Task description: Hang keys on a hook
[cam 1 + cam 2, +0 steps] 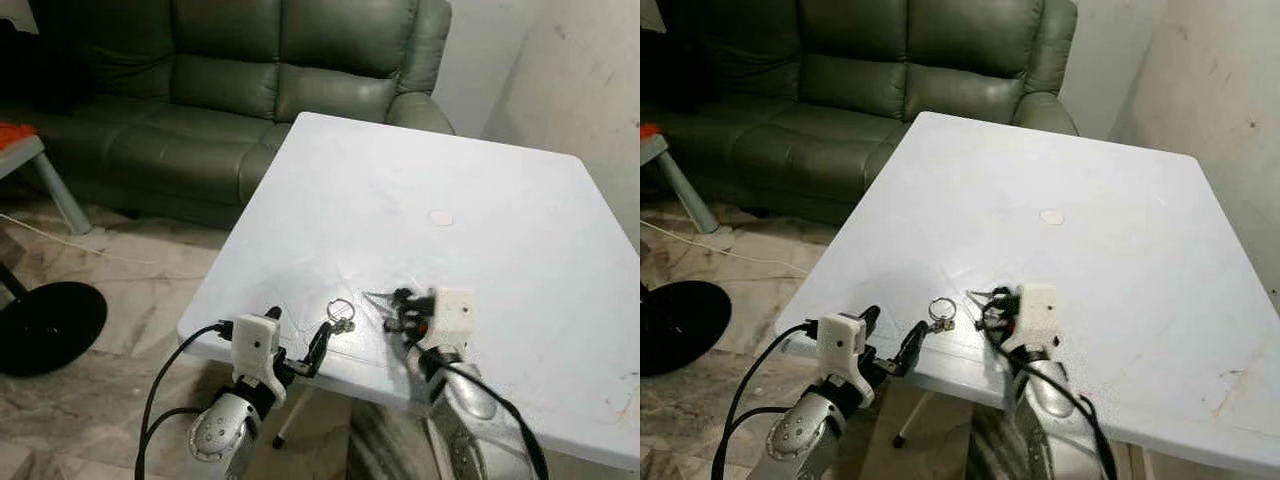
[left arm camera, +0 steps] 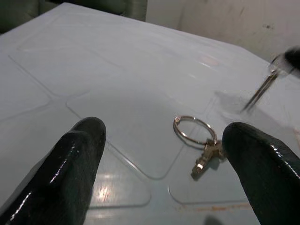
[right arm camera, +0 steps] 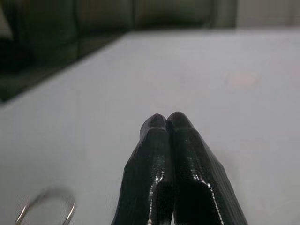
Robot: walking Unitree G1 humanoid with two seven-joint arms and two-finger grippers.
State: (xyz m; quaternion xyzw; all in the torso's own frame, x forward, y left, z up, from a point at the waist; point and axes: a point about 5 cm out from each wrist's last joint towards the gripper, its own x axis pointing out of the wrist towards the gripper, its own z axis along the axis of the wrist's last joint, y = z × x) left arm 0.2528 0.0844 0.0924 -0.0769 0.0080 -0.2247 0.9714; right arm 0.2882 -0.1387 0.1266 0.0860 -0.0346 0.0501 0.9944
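Observation:
A small set of keys (image 1: 341,313) on a metal ring lies flat on the white table (image 1: 400,210), close to its front edge. My left gripper (image 1: 297,335) is open at that edge. In the left wrist view the key ring (image 2: 193,130) lies just beyond its spread black fingers (image 2: 79,154), nearer the one finger. My right gripper (image 1: 370,296) rests low over the table just right of the keys, shut on a thin piece of metal, its tips pointing towards them. The ring (image 3: 47,206) lies blurred beside the closed fingers (image 3: 166,140).
A dark green leather sofa (image 1: 250,90) stands behind the table's far left corner. On the floor to the left sit a black round base (image 1: 45,325) and a grey table leg (image 1: 60,195). A pale wall (image 1: 590,90) runs along the right.

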